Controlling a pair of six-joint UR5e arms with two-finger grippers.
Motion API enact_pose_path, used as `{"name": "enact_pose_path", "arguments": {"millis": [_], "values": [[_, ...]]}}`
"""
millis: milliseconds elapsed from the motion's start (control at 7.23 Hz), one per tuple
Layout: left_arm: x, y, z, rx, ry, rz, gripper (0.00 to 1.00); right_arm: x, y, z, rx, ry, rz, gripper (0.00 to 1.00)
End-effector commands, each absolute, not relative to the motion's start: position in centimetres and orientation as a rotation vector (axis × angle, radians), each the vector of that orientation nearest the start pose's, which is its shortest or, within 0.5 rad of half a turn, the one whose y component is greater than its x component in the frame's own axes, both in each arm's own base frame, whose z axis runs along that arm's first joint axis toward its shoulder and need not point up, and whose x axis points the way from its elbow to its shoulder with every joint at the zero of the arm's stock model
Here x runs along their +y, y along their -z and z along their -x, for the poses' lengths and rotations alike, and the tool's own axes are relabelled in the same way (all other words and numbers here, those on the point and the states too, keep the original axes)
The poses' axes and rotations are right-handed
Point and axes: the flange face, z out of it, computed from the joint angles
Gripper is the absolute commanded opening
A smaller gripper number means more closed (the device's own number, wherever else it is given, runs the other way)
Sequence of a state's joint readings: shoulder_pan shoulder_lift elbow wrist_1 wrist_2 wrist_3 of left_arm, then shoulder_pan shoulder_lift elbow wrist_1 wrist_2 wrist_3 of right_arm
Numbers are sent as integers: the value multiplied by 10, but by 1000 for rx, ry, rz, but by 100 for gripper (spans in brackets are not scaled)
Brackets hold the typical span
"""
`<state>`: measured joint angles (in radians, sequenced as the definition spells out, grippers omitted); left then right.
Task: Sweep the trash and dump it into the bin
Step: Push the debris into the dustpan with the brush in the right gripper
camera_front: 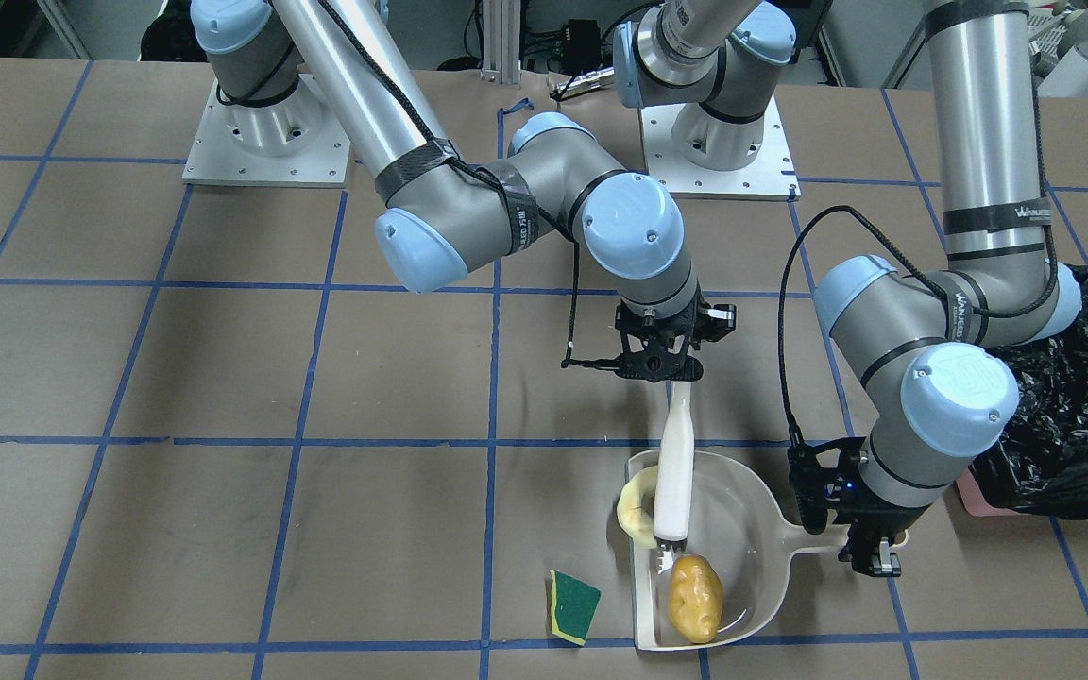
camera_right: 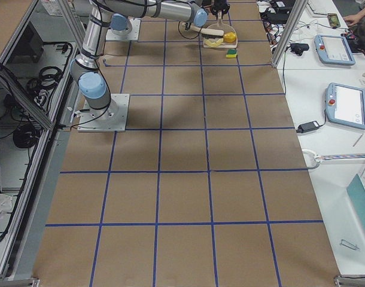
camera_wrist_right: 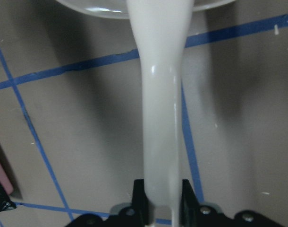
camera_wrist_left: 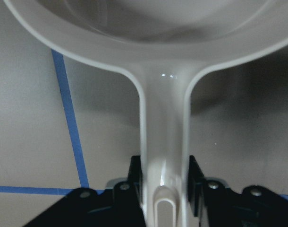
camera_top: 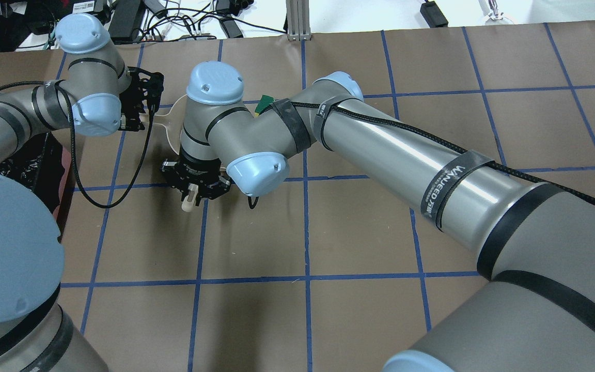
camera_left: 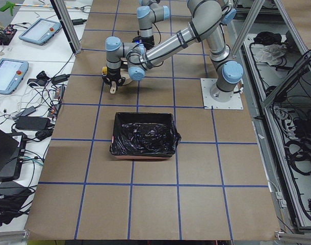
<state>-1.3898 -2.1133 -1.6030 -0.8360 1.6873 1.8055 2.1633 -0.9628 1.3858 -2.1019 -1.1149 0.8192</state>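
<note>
**Across the worktop [camera_front: 223,378]: brush working in the dustpan**

Close by my left side sits the bin [camera_front: 1073,406], its black bag crinkled. My right gripper [camera_front: 669,373] is clamped on the brush [camera_front: 674,472] handle, bristles down inside the dustpan [camera_front: 761,529]. My left gripper [camera_front: 870,557] pinches the dustpan's handle. The croissant piece [camera_front: 634,510] lies at the pan's mouth beside the brush. The potato [camera_front: 695,597] lies inside, just past the bristles. The sponge [camera_front: 574,604] lies on the worktop, just outside the pan.

The yellow-brown potato [camera_front: 695,598] was seen lying inside the dustpan [camera_front: 761,557]. The curved tan croissant-like piece [camera_front: 634,510] was seen at the pan's open edge, partly hidden by the brush [camera_front: 674,472]. The green-and-yellow sponge square [camera_front: 574,604] was seen flat just outside that edge. The bin [camera_left: 144,135], lined with crinkly black plastic, was seen upright on the dustpan's handle side, apart from it.
</note>
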Motion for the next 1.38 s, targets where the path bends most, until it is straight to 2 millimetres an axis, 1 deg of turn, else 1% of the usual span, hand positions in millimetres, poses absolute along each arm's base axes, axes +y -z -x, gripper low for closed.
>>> {"name": "enact_pose_path", "arguments": {"millis": [0, 138, 277, 415, 553, 830, 968, 1107, 1245], "values": [[-674, -232, 0, -2309, 16, 2413, 14, -491, -296, -556, 2588, -346, -341, 0], [-674, -232, 0, -2307, 16, 2415, 14, -493, -303, -556, 2580, -337, -346, 0], [-674, -232, 0, -2309, 16, 2413, 14, -496, -302, -551, 2598, -335, -364, 0], [-674, -232, 0, -2307, 16, 2415, 14, -501, -298, -543, 2649, -303, -389, 0], [-673, -234, 0, -2308, 15, 2416, 14, -503, -292, -533, 2718, -308, -406, 0], [-673, -234, 0, -2308, 15, 2416, 14, -506, -284, -524, 2797, -284, -430, 0], [-674, -232, 0, -2306, 18, 2414, 14, -502, -296, -519, 2811, -286, -403, 0], [-673, -235, 0, -2309, 14, 2417, 14, -511, -309, -493, 2849, -303, -383, 0], [-673, -235, 1, -2308, 15, 2416, 14, -519, -325, -471, 2845, -317, -423, 0]]}}
